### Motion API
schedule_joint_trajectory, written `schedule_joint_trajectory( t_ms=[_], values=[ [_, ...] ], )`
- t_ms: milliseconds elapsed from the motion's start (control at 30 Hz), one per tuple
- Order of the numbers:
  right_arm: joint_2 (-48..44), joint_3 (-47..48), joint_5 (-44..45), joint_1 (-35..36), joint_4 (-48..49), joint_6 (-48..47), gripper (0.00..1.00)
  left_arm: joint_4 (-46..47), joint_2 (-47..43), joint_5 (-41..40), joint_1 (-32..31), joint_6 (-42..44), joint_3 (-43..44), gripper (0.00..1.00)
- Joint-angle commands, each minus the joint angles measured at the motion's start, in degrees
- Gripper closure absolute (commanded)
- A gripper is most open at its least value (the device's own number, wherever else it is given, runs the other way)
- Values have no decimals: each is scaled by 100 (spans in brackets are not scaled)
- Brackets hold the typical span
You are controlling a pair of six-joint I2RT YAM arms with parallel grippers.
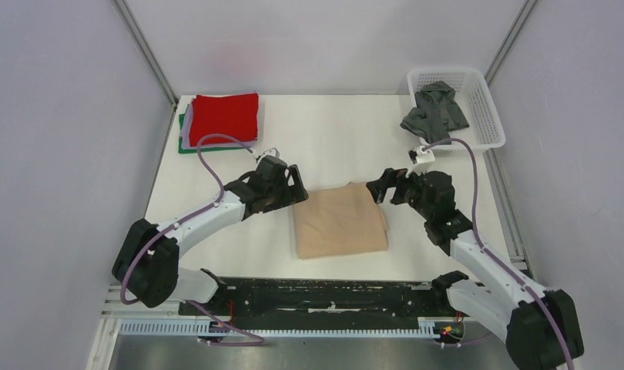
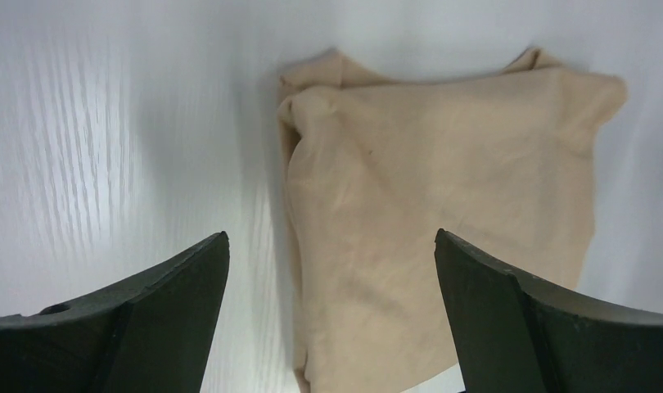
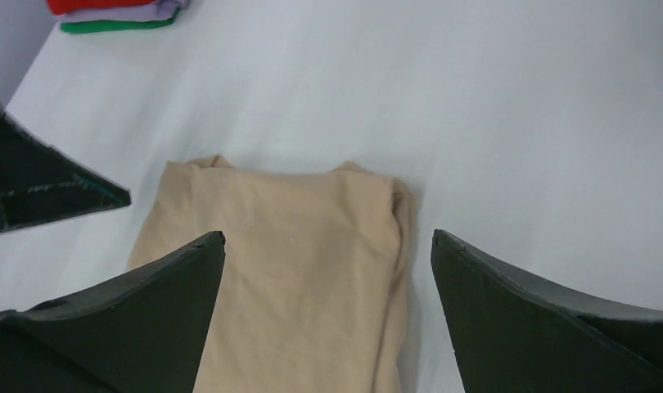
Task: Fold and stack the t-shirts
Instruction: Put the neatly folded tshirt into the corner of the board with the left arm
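Closest to your left wrist camera are the dark fingers (image 2: 148, 311) of the left end effector (image 2: 332, 237). They are spread wide with nothing between them but the tan t-shirt (image 2: 443, 205) below. The right end effector (image 3: 328, 237) looks the same: its fingers (image 3: 516, 311) are parted and released, and the same shirt lies under the gap.

From above, you can see the tan t-shirt (image 1: 341, 222) folded into a rough rectangle on the white surface (image 1: 332, 139), a little nearer the arm bases than the middle. One edge is bunched into soft ridges, which the left wrist view shows best. The left end effector (image 1: 300, 187) sits at the shirt's far left corner and the right end effector (image 1: 374, 189) at its far right corner, the two facing each other across that far edge. Neither one touches the cloth.

Well beyond the tan shirt, to its far left, a folded stack lies at the corner of the surface. The red t-shirt (image 1: 224, 116) is on top, the lavender t-shirt (image 3: 132, 11) shows under it, and the green t-shirt (image 3: 107, 26) is at the bottom.

To the far right of the tan shirt stands a white mesh basket (image 1: 488, 108). The dark grey t-shirt (image 1: 436, 112) is crumpled in it, with part of the cloth hanging over the rim on the side facing the tan shirt.
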Motion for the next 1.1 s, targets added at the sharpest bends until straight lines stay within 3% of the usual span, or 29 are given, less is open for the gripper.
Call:
schedule_joint_trajectory(
  t_ms=[0,200,567,800,900,1067],
  values=[
    [-900,-613,1543,-24,-548,417,2,-168,60,-215,-299,-497,-340,0],
    [-1916,-938,2183,-33,-1338,286,2,25,432,-522,-484,-765,-450,1],
    [-1980,-1031,2384,-32,-1540,-88,2,210,1593,-567,-984,-996,-74,32],
    [-1834,-1085,2505,-33,-1553,-197,2,-1167,2688,-1824,-1256,-1047,1153,65],
    [-1876,-1119,2578,-32,-1571,-239,2,-1247,3026,-1924,-1258,-848,1469,98],
    [-1991,-1159,2725,-28,-1567,-246,2,-1907,3265,-2986,-1250,-39,2318,98]
  ],
)
